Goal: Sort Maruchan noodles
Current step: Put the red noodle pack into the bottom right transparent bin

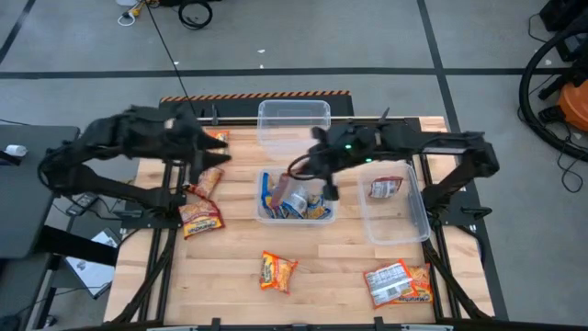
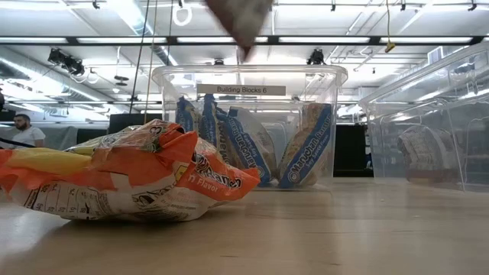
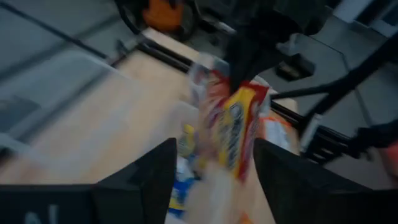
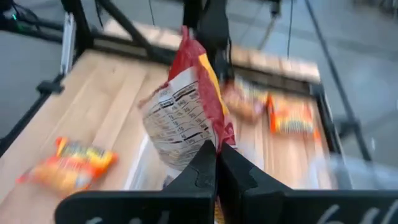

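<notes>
The left claw hangs released over the wooden table's left side, above orange crinkly noodle packets. Over the middle clear plastic tub of blue packets, the right claw is clenched on a red-and-white crinkly noodle packet, held aloft.

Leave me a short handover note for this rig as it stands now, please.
Right gripper: fingers shut on a held red-white packet, above the middle tub.
Left gripper: open, empty, at the back left.
Done: blue packets in the middle tub, lone packet in the right tub.
Left: orange packets at left, front orange packet, front red-white packet. Back tub empty.
</notes>
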### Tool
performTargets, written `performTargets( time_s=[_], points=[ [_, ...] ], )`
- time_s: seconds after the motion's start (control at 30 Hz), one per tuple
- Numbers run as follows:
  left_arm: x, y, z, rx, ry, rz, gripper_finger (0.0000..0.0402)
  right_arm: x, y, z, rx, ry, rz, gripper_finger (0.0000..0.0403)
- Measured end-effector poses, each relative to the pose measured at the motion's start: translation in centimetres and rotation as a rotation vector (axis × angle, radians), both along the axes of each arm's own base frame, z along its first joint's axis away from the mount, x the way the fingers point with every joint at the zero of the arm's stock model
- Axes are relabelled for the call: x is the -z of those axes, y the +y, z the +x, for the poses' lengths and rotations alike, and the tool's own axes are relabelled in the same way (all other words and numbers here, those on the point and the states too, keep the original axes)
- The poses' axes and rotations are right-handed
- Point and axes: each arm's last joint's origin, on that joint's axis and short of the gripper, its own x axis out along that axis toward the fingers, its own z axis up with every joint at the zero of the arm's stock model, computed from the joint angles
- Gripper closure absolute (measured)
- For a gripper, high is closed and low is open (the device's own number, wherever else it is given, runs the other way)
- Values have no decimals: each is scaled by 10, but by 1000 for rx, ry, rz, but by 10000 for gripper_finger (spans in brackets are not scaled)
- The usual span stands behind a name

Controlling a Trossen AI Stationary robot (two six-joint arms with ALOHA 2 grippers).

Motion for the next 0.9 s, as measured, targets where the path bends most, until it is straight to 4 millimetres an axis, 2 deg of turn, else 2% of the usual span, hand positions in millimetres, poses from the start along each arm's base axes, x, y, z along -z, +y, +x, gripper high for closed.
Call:
performTargets(
  time_s=[0.1, 0.23, 0.43, 0.5, 0.67, 0.9],
  points=[
    [-2, -1, -18, -29, -1, 52, 168, -11, 3, -36, 52, 91, 61, 396],
    [3, -2, -26, -82, 62, 82, 172, -20, 10, -86, 109, 237, 171, 396],
    [20, -9, -10, -37, 112, 88, 186, -17, 17, -145, 259, 509, 294, 396],
    [30, -12, -3, -20, 116, 87, 188, -15, 17, -159, 326, 581, 285, 396],
    [59, -23, 14, 19, 137, 47, 189, -12, 17, -184, 370, 518, 294, 396],
    [112, -50, 26, 76, 231, -79, 189, 26, 11, -211, 496, 568, 289, 396]
  ],
)
